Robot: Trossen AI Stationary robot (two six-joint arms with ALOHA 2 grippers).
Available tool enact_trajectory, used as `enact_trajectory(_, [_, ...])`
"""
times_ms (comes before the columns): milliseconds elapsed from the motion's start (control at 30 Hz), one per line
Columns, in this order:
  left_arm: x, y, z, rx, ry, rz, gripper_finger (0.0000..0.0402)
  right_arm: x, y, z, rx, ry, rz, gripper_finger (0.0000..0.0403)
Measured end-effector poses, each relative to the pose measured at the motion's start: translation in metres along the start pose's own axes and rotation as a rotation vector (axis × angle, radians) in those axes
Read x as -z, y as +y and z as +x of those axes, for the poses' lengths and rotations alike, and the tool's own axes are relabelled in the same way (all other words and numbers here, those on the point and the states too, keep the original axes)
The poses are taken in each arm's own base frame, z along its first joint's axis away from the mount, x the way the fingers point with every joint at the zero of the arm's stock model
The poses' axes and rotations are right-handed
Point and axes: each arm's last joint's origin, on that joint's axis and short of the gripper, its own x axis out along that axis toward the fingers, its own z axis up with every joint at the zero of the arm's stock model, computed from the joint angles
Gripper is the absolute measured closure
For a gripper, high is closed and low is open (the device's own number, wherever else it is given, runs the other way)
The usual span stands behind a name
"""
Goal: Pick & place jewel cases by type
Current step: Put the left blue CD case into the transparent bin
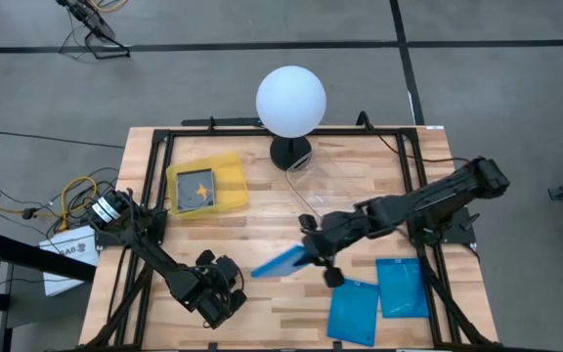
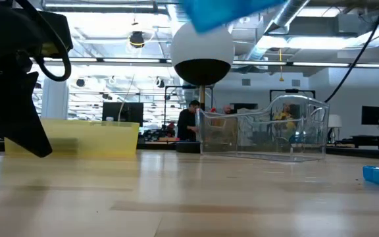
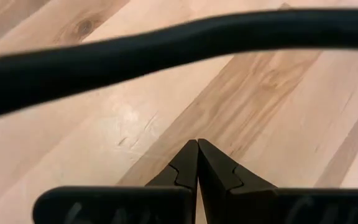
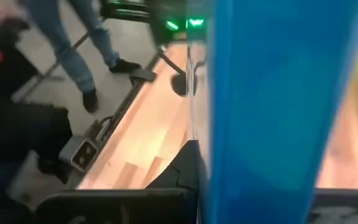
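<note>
Now gripping blue case point(image 1: 280, 262) in right tool point(image 1: 311, 256), lifted off bench point(image 1: 262, 235) — left tool point(image 3: 197, 163) closed, empty.

My high camera looks straight down on the whole desk point(image 1: 262, 244), both arms in frame. My low camera sits at desk-top level, facing across the boards into the room behind; it shares the white globe lamp point(image 2: 202, 49), yellow tray point(image 2: 87, 138) and clear tray point(image 2: 265, 128) with the high view. My left wrist camera looks closely at bare boards. My right wrist camera faces past the desk edge toward the floor.
</note>
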Motion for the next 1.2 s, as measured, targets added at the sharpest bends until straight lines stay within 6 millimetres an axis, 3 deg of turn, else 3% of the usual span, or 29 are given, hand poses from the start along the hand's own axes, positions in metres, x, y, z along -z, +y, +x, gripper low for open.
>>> enact_trajectory(133, [0.0,0.0,0.0,0.001,0.002,0.074,0.0401,-0.008,0.012,-0.02,0.012,-0.047,-0.26,0.0402])
enact_trajectory(267, [0.0,0.0,0.0,0.005,0.016,0.134,0.0401,-0.014,0.021,-0.033,0.147,-0.064,-0.499,0.0402])
enact_trajectory(500, [0.001,0.0,0.0,0.008,0.028,0.156,0.0401,-0.014,0.031,-0.036,0.419,0.052,-0.838,0.0402])
enact_trajectory(667, [0.001,0.0,0.0,0.007,0.025,0.16,0.0401,-0.013,0.036,-0.034,0.528,0.131,-0.967,0.0402])
enact_trajectory(933, [0.0,0.0,0.0,0.006,0.019,0.143,0.0401,-0.017,0.03,-0.037,0.452,0.003,-0.683,0.0402])
enact_trajectory(1200, [0.0,-0.003,0.0,0.03,0.015,0.123,0.0401,-0.025,0.016,-0.041,0.309,-0.14,0.066,0.0402])
